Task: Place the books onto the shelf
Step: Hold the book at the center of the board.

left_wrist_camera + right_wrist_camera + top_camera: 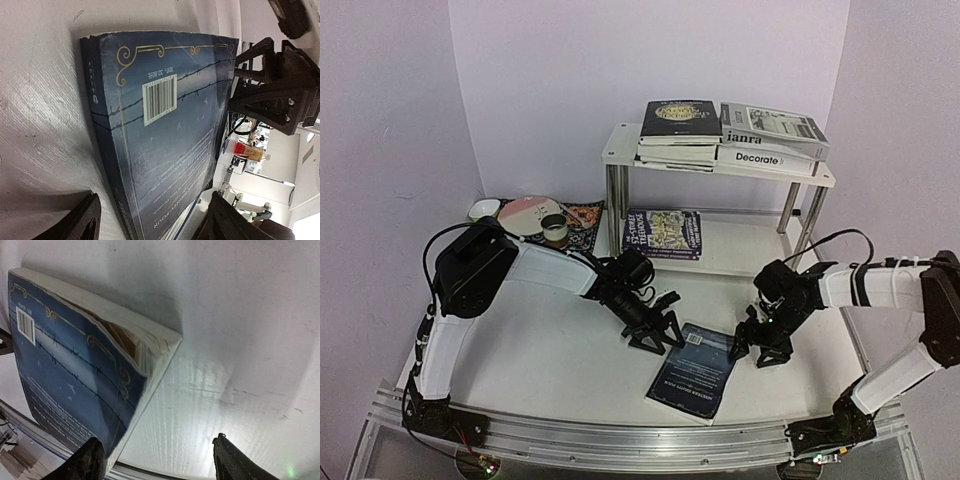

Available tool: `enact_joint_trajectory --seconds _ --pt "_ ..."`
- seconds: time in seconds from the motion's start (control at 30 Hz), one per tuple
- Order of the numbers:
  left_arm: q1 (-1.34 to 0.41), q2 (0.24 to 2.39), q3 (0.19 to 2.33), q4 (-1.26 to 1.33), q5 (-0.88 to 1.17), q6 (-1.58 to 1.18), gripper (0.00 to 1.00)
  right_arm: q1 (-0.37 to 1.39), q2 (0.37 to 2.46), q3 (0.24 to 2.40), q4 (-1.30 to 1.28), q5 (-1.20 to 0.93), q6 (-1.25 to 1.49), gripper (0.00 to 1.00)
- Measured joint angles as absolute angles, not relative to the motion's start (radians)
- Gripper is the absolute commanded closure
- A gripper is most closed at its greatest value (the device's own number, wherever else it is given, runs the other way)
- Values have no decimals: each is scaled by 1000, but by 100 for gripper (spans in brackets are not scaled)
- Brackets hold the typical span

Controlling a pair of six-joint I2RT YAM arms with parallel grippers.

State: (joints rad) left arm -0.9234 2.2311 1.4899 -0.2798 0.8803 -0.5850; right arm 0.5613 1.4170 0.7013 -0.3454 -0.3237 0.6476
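Step in hand: pickup of the blue book point(695, 375), the only book seen off the shelf point(623, 148). It lies flat on the table point(540, 340), back cover with barcode facing up, near the front edge and well apart from the shelf. Already placed: on the top board a black book point(678, 118) on a short stack, with the "janra" book point(775, 127) resting on the "Decorate" book point(765, 158); on the lower board 1 purple paperback point(663, 233). Left gripper point(658, 340) sits low at the blue book's far left corner, jaws apart; in its wrist view the 2 fingertips point(85, 222) flank the book's end without visible contact. Right gripper point(760, 350) sits just beside the book's right edge, jaws spread and empty; its wrist view shows 1 fingertip point(92, 460) near the book's corner, where the cover lifts slightly off the pages. Judgement: neither arm has a hold, so this is the approach to the grasp. Next move calls for getting a finger under an edge (the book is flat on the table, so a slide or a tip-up by the second arm may help), then a firm pinch, a lift clear of the chrome legs, and a flat set-down on a board with free room.
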Motion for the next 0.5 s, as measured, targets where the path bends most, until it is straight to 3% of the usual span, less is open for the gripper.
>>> enact_joint_trajectory --seconds 0.13,0.33,0.37,0.5 --pt "-927 2231 1490 -280 877 -600 27 561 1501 679 -221 -380 706 34" --pt "-931 2231 1490 -280 872 -607 27 559 1559 674 -94 -432 780 95" --pt "-931 2231 1490 -280 871 -609 26 555 1562 674 -80 -451 791 100" --pt "-931 2231 1490 -289 877 -624 24 536 1565 665 -35 -497 818 100"
